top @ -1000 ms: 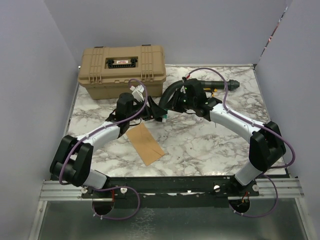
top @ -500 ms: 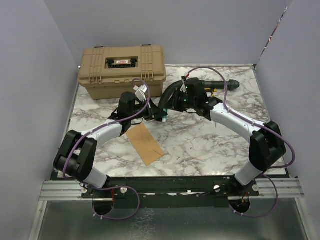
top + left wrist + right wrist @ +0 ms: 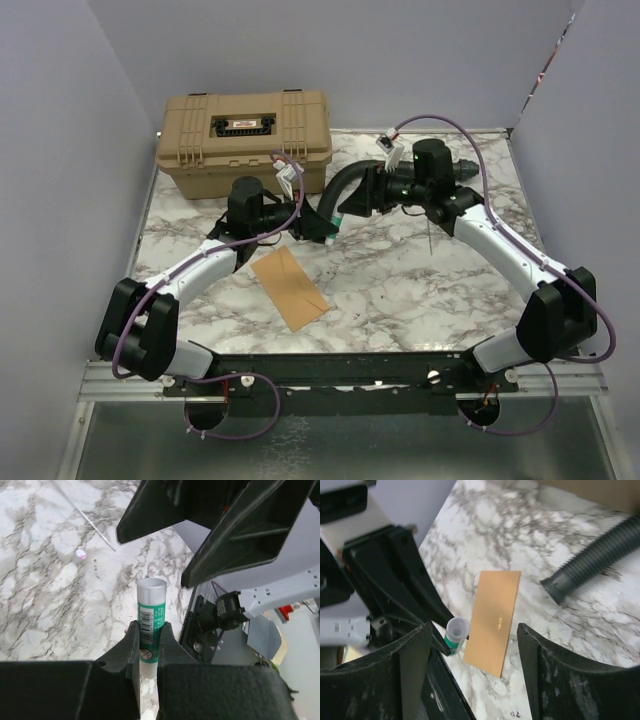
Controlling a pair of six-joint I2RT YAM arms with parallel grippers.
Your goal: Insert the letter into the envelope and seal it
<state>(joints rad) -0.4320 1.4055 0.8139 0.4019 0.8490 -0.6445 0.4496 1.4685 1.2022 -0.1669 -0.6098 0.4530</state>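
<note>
The orange-tan envelope point(image 3: 290, 285) lies flat on the marble table, in front of both grippers; it also shows in the right wrist view point(image 3: 495, 620). The letter is out of view. My left gripper point(image 3: 322, 228) point(image 3: 148, 627) is shut on a green and white glue stick point(image 3: 151, 615) point(image 3: 456, 635), which juts out past its fingertips. My right gripper point(image 3: 352, 198) point(image 3: 474, 627) stands open just beyond the stick's end, its fingers point(image 3: 415, 655) wide apart and touching nothing.
A tan toolbox point(image 3: 245, 140) stands at the back left. A black ribbed hose point(image 3: 345, 180) point(image 3: 600, 555) curves across the table behind the grippers. A thin wire point(image 3: 85, 515) lies on the marble. Grey walls close in both sides.
The right gripper has opened and drawn back to the right, letting go of the glue stick. The left gripper closed on the stick and keeps it.
</note>
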